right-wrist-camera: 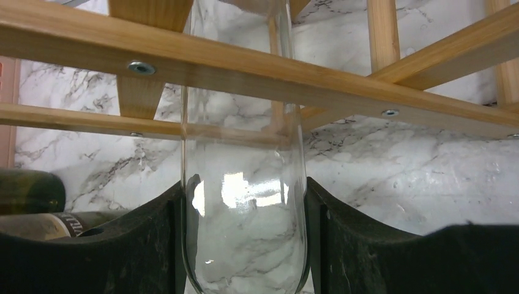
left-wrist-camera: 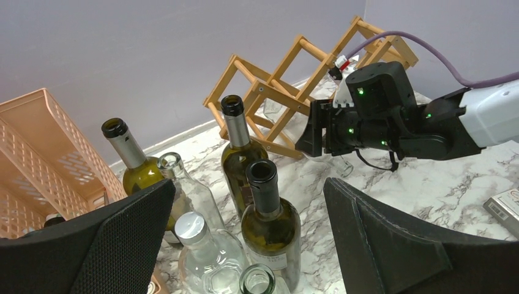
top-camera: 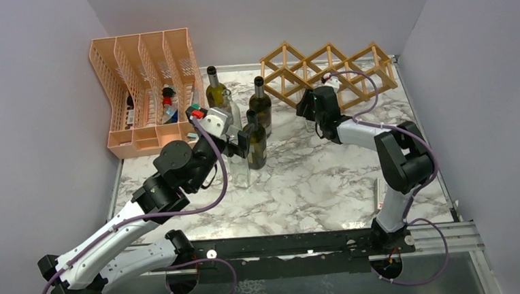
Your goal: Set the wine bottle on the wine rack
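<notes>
Marble (right-wrist-camera: 398, 184); bottle (right-wrist-camera: 245, 214) lengthwise into rack (right-wrist-camera: 245, 67) (clear)

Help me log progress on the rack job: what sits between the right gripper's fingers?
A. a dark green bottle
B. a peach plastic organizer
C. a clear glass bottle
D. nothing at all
C: the right wrist view shows a clear glass bottle clamped between the fingers of the right gripper, its far end reaching in among the slats of the wooden rack.
</notes>
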You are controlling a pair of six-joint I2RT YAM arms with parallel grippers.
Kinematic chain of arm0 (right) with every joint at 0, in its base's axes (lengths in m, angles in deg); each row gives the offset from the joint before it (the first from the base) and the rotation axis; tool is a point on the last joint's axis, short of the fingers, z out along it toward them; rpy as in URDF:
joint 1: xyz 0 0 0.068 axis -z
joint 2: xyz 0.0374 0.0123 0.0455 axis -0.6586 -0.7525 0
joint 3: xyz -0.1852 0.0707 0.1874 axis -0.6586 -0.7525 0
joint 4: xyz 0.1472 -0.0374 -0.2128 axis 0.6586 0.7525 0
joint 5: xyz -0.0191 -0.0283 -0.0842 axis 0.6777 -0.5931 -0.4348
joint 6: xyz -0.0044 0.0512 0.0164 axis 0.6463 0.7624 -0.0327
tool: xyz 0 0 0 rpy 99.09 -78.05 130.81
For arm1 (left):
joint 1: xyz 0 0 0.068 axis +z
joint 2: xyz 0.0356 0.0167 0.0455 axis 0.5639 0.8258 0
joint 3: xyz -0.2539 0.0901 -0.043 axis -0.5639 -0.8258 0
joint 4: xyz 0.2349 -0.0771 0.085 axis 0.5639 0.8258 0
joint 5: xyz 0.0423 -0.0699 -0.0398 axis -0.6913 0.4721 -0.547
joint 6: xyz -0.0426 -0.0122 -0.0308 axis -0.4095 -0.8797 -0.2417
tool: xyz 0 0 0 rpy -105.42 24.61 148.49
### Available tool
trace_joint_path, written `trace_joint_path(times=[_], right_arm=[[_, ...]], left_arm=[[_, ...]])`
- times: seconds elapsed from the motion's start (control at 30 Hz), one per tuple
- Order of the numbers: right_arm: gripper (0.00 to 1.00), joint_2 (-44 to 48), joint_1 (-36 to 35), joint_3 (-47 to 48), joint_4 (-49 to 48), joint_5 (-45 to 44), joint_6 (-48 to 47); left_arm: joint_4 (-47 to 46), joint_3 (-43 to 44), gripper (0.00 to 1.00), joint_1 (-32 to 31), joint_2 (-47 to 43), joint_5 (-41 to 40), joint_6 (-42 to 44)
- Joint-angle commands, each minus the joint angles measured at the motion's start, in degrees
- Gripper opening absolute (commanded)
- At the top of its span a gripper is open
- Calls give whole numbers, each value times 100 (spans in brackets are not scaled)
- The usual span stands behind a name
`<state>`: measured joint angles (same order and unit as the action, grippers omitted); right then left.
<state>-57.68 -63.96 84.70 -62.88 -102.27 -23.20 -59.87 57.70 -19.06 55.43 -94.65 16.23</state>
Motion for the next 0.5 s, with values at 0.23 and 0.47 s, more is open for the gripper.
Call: trace_joint_path(times=[0.23,0.47], right_arm=[[26,-642,110,833,-787,-46,177],[55,-876,108,923,-749,-190,271]], left_arm=[[27,148,99,-31,-18,142,31],[49,150,99,-30,-9,148,40]])
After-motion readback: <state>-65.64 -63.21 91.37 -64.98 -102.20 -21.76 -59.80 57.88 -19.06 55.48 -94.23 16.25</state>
